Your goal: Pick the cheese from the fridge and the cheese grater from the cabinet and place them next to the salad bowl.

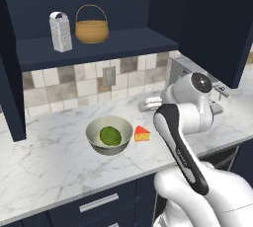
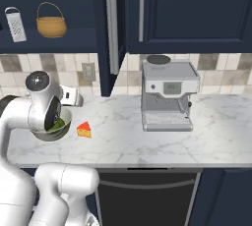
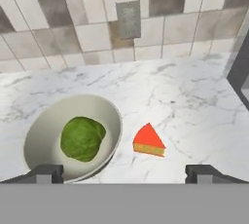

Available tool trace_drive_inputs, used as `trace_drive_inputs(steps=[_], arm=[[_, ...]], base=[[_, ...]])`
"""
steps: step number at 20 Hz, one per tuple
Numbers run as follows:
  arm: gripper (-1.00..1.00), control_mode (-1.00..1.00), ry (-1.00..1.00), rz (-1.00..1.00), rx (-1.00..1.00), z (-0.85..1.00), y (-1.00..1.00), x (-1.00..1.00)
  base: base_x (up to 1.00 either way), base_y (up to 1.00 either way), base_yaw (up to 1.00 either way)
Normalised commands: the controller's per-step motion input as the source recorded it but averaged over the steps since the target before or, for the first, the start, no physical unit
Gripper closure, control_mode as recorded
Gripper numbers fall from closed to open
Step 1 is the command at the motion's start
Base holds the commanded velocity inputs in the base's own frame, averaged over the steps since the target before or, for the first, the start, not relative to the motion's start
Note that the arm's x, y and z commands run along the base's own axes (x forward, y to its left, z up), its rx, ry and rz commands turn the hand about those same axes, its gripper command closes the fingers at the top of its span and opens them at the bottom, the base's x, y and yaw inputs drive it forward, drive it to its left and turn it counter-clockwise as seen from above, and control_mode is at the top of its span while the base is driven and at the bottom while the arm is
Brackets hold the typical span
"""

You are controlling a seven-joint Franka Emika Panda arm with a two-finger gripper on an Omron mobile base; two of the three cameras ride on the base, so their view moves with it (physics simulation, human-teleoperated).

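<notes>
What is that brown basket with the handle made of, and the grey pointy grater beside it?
The brown basket with a hoop handle looks woven, maybe wicker: ribbed, matte tan sides. The upright light-grey box grater looks like metal: pale, dotted with small holes. It is rendered, so both are guesses.

grey-beige salad bowl [image 3: 36, 135] with green ball — orange, red-rinded cheese [image 3: 148, 141] — white grey-veined marble counter [image 3: 185, 101].

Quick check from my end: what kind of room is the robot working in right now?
A rendered home kitchen, by the look of it: a white marble counter under a tiled backsplash, dark navy wall cabinet with an open shelf, and a silver coffee machine on the counter.
</notes>
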Motion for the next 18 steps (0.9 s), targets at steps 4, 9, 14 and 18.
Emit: trace_drive_inputs(steps=[4, 9, 14, 18], arm=[[-1.0, -1.0, 0.03, -0.18, 0.13, 0.64, -0.26, -0.76], [-1.0, -1.0, 0.23, -0.12, 0.05, 0.55, -0.3, -0.53], [-1.0, -1.0, 0.4, -0.11, -0.02, 0.02, -0.05, -0.14], [-1.0, -1.0, 0.13, -0.03, -0.02, 0.09, 0.06, -0.1]], base=[[0.0, 0.0, 0.0], [0.0, 0.0, 0.0], [0.0, 0.0, 0.0], [0.0, 0.0, 0.0]])
